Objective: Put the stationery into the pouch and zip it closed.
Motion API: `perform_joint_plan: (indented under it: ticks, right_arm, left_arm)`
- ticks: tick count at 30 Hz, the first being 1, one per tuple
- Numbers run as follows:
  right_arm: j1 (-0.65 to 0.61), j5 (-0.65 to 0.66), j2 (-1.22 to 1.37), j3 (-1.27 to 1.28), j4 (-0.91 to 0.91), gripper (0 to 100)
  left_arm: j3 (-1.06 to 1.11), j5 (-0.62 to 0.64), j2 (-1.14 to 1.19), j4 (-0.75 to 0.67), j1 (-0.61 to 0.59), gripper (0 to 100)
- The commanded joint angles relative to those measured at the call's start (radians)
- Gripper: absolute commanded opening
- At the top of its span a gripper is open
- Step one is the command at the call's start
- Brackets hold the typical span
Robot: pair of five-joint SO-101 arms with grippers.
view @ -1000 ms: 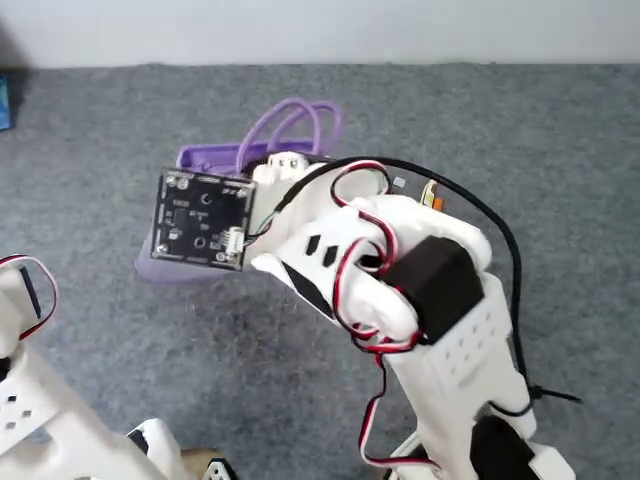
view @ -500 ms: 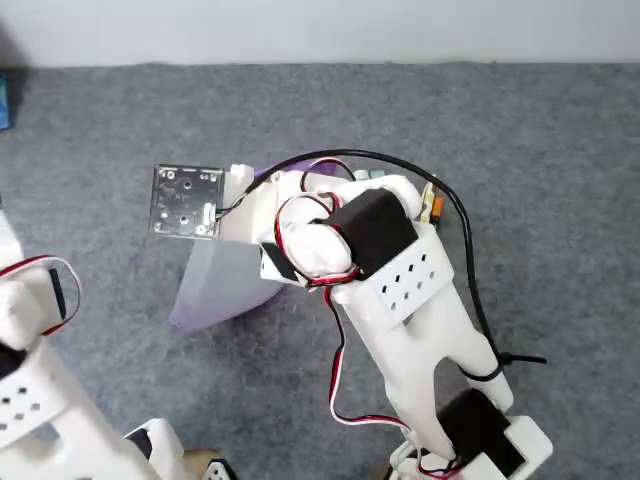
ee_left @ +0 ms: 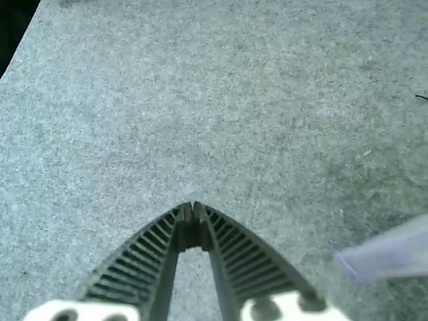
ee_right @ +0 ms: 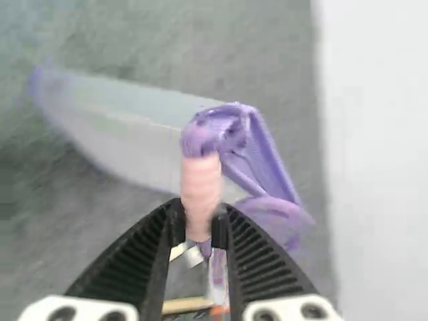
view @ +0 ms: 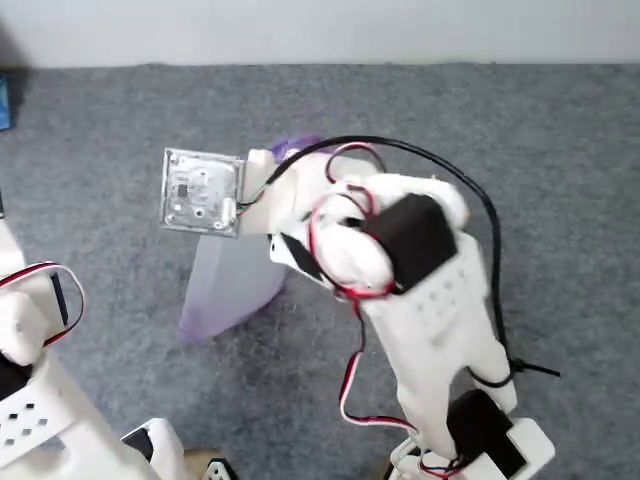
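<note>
Pinching with the right claw point(ee_right: 199, 214): 2 ribbed black fingers point(ee_right: 150, 257) closed on a pale, cylindrical pink piece point(ee_right: 200, 187) at the purple top end of the pouch point(ee_right: 120, 137), just beside the purple loop handles point(ee_right: 257, 157). Zip pull or something else: cannot tell. White wall point(ee_right: 374, 134) behind the handles. Low between the fingers, small orange and tan bits, too blurred to name. From the high view, pouch point(view: 232, 285) slanting down from under the right arm point(view: 420, 300), pale and translucent, with its purple top point(view: 295, 148) tucked against that arm's wrist and its lower end pointing toward the near left of the grey desk point(view: 560, 150). Lower end touching the desk or just above it: cannot tell. Wrist camera board point(view: 203, 190) just beside the pouch's upper end, on its left. Left arm point(view: 35, 400) at the near left edge, well apart from the right arm. Left claw point(ee_left: 194, 208) pressed together, tips touching, low over the grey desk point(ee_left: 200, 80). 1 pale purple corner of the pouch point(ee_left: 388, 257) near that claw, off to the side and apart from it.
</note>
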Motion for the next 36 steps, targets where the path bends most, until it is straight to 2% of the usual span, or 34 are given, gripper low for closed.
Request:
perform_joint_plan:
  ticks: [1, 7, 11, 14, 18, 21, 27, 32, 36]
  right_arm:
    - [0.005, 0.011, -0.05, -0.144, -0.042, 1.1]
    - [0.01, 0.011, -0.054, -0.184, -0.145, 1.1]
    - [0.01, 0.011, -0.05, -0.184, -0.143, 1.1]
    - [0.01, 0.011, -0.045, -0.181, -0.12, 1.1]
    - [0.012, -0.002, -0.012, -0.18, 0.001, 1.1]
    - [0.027, -0.104, 0.031, -0.164, 0.058, 1.0]
    - [0.183, -0.316, 0.104, -0.057, 0.054, 1.0]
    - [0.26, -0.368, 0.107, 0.054, 0.054, 1.0]
    - [0.265, -0.404, 0.107, 0.095, 0.054, 0.9]
  left_arm:
    - [-0.004, -0.006, -0.012, 0.002, 0.006, 2]
    - [-0.004, -0.008, -0.012, 0.002, 0.011, 2]
    - [-0.002, -0.009, -0.017, 0.011, 0.095, 2]
    - [-0.004, -0.006, -0.018, 0.011, 0.152, 2]
    - [-0.004, -0.006, -0.012, 0.011, 0.161, 2]
    - [0.031, -0.006, -0.009, -0.005, 0.166, 2]
    - [0.2, -0.009, -0.009, -0.11, 0.166, 5]
    - [0.303, -0.009, -0.009, -0.172, 0.167, 12]
    - [0.332, -0.011, -0.009, -0.178, 0.241, 12]
